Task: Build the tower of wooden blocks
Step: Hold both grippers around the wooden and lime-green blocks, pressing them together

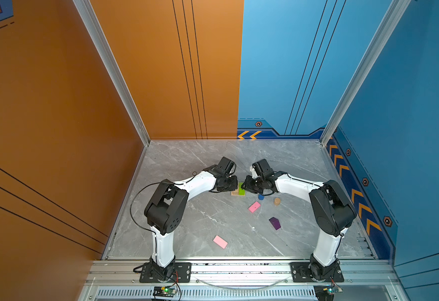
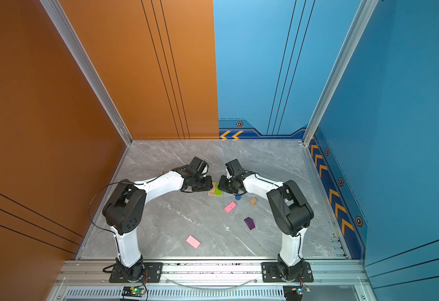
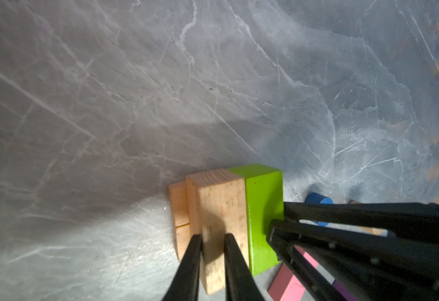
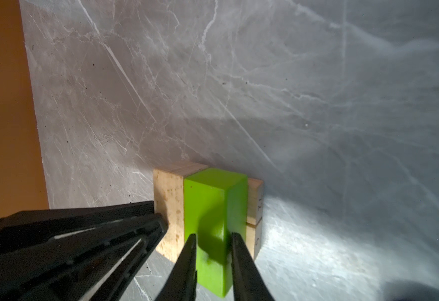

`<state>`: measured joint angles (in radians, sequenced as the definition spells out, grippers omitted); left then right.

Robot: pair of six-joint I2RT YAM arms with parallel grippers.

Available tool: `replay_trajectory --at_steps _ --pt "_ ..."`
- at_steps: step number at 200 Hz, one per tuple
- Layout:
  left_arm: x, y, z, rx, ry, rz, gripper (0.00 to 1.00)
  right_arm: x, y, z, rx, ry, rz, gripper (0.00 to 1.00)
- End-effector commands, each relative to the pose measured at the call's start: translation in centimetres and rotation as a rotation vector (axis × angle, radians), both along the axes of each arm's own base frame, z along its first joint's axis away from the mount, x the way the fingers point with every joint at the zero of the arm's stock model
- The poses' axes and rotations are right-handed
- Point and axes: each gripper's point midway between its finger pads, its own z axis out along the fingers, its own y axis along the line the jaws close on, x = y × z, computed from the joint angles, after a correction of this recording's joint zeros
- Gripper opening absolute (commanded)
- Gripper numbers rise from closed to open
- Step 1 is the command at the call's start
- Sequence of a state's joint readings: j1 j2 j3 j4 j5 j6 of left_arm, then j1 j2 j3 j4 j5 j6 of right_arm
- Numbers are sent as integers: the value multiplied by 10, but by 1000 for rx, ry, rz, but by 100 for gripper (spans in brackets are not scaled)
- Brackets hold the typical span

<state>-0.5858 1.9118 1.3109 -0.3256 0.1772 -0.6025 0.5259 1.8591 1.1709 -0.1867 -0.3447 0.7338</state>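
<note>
The wood block tower (image 1: 239, 191) is a low stack mid-table. A tan bar (image 3: 221, 203) and a lime-green bar (image 4: 205, 208) lie side by side, touching, across two tan blocks (image 3: 179, 203). My left gripper (image 3: 213, 235) points down over the tan bar. Its fingers stand a narrow gap apart above the bar's top face, not around it. My right gripper (image 4: 212, 234) stands the same way over the green bar. Loose on the table are a blue cylinder (image 1: 261, 197), a tan cylinder (image 1: 277, 201), a purple peaked block (image 1: 275, 223) and two pink slabs (image 1: 254, 207) (image 1: 220, 241).
The two wrists nearly meet over the stack. An orange wall (image 1: 56, 156) closes the left side and a blue wall (image 1: 395, 156) the right. The arm bases sit on an aluminium rail (image 1: 239, 268) at the front edge.
</note>
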Motion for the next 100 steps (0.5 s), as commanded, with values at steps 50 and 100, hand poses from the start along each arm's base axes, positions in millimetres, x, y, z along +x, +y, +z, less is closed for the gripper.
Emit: replay_trajectory --at_steps 50,100 --pt "-2 -4 12 -7 -10 -8 22 1 8 4 16 2 8 24" --pt "0 -2 13 -1 -16 -2 22 0 9 3 18 5 12 24"
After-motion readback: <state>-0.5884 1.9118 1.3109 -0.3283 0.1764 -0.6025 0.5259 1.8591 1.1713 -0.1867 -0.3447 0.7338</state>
